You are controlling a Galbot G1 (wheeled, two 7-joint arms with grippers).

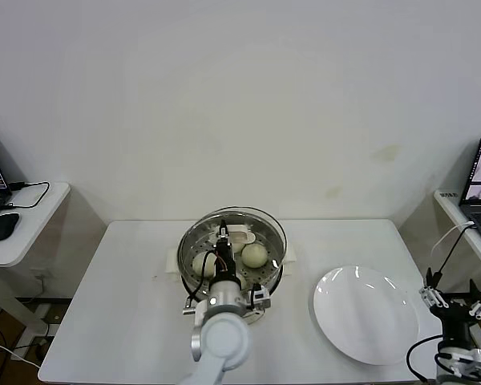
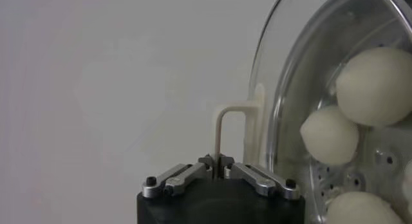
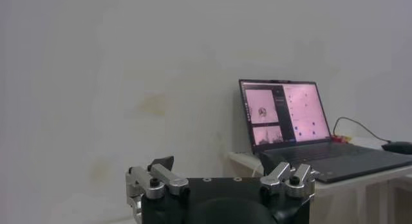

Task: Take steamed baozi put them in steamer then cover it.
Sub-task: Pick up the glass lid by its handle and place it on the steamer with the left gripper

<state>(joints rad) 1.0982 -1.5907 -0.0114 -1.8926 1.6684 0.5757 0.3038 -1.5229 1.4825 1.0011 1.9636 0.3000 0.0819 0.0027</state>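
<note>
The small round cream-white dough buns (image 1: 254,254) are inside the round shiny steel steamer pot (image 1: 194,277), which sits in the middle of the white table (image 1: 120,305). From above I can count two of them; the arm hides the rest. The camera on the left wrist shows at least three more clearly, lying on the tray with holes.

The flat white plate (image 1: 365,313) to the right of the steamer has no buns on it. So I think the bun part of the job is done.

Now comes the lid. The left gripper (image 2: 217,165) is over the steamer, and its fingers are squeezed shut on the cream-white handle (image 2: 230,121) of the round clear glass lid (image 2: 290,71). The lid looks tilted, with the buns showing through the glass. I cannot tell if its rim touches the pot yet.

The right gripper (image 1: 454,298) waits off to the right, past the plate and near the table edge. Its fingers are spread wide and hold nothing.

What is left, I think, is to lay the lid flat on the steamer so it fits all around, then let go of the handle.
</note>
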